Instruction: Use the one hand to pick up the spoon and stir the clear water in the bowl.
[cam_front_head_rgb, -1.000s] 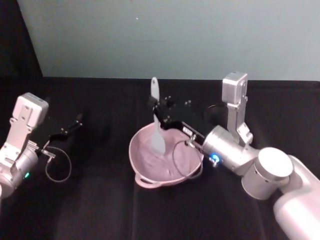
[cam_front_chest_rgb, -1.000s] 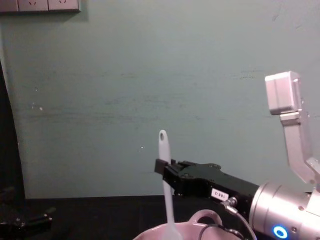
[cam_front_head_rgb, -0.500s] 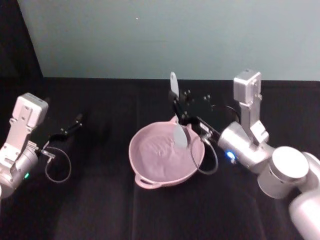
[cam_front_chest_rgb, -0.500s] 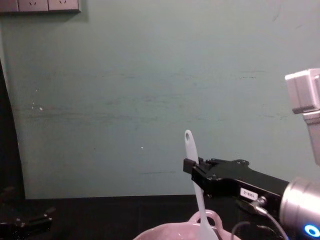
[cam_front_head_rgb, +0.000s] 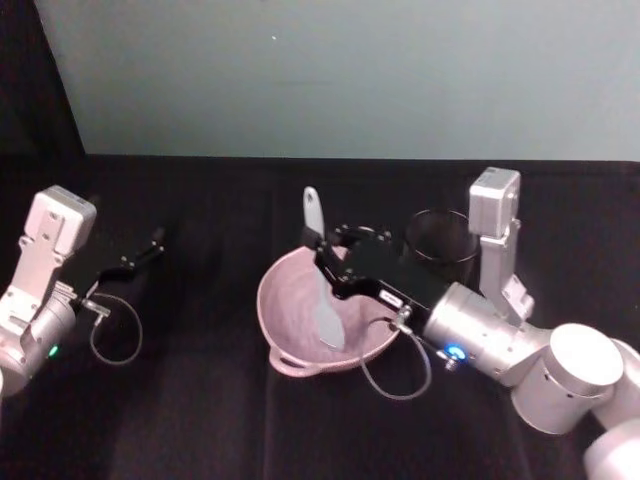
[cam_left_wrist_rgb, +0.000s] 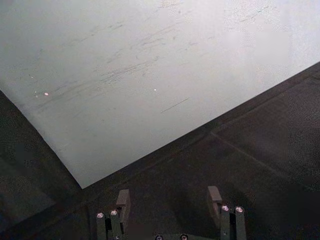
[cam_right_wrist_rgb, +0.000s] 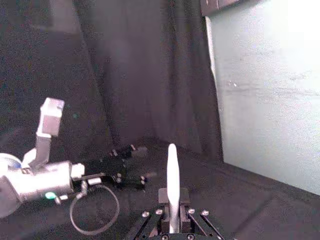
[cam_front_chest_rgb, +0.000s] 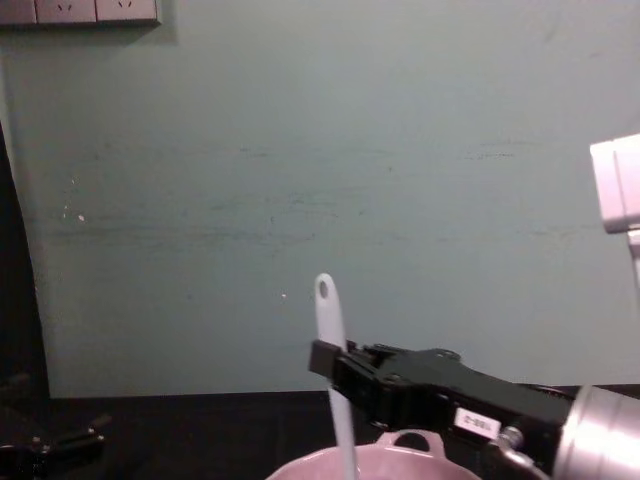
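Bowl at centre, left gripper idle and agape at left, right gripper over the bowl's far rim clamping the spoon, its head dipped inside: I'm mid-stir, I judge, and next I'd sweep it round, clear of the rim.

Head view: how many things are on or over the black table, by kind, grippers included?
Bowls: 1, pale pink glossy bowl.
Spoons: 1, long white plastic spoon.
Cups: 1, black wire-mesh cup.
Grippers: 2, left gripper parked at left, right gripper shut on the spoon.
Total: 5.
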